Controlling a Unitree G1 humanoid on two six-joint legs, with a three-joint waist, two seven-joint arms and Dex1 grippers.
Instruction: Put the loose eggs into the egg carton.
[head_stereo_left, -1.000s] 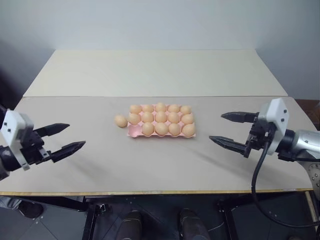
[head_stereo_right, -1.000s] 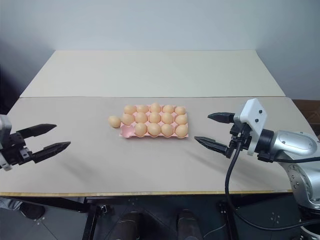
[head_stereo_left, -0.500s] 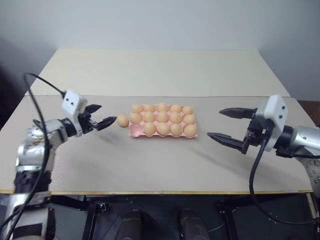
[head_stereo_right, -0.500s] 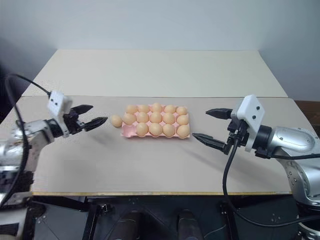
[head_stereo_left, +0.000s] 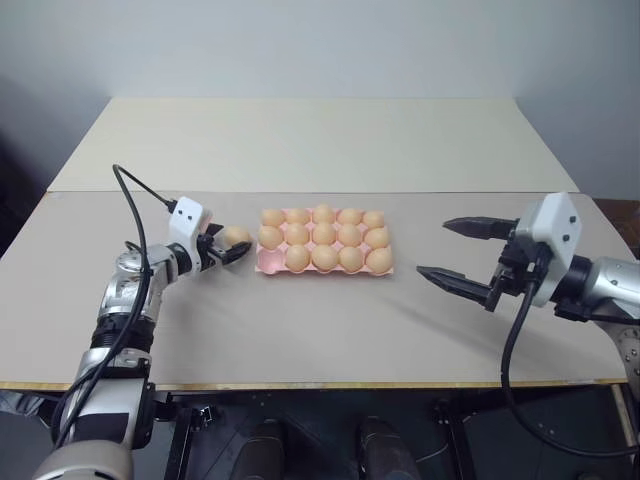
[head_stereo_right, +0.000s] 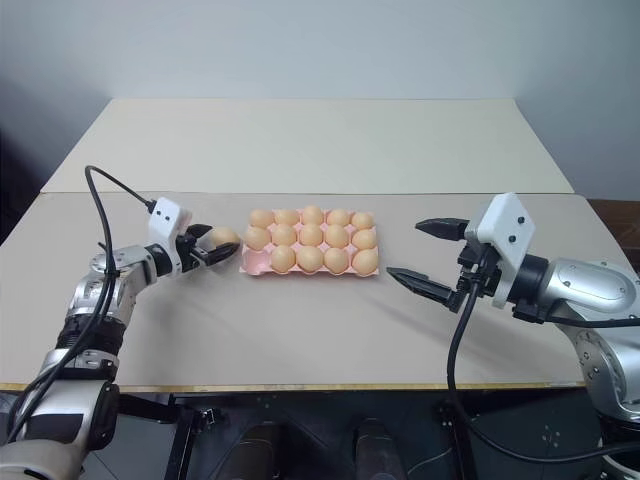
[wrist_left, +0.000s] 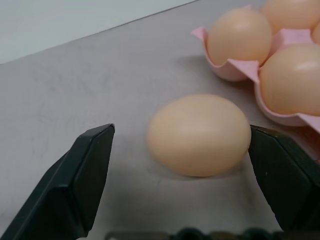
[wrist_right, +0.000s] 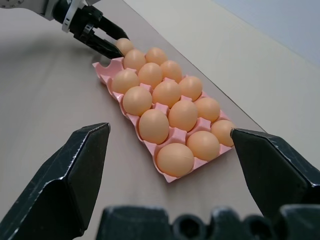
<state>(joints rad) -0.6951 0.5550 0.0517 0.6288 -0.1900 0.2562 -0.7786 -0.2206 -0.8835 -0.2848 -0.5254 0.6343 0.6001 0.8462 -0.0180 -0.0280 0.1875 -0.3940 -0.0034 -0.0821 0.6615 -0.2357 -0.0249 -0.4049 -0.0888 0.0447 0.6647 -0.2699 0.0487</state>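
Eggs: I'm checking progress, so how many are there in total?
15. Fourteen sit in the egg carton, leaving its near-left corner cup empty. One loose egg lies on the table beside the carton, between the open left tool fingers.

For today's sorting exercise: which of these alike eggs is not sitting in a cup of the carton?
The loose egg lying on the table beside the egg carton, between the left gripper fingers.

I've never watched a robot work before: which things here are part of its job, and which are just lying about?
Part of the job:
- loose egg, between the open left tool
- pink egg tray, one corner cup empty
- eggs in the tray

Just there:
- front table
- back table
- right tool, open, idle
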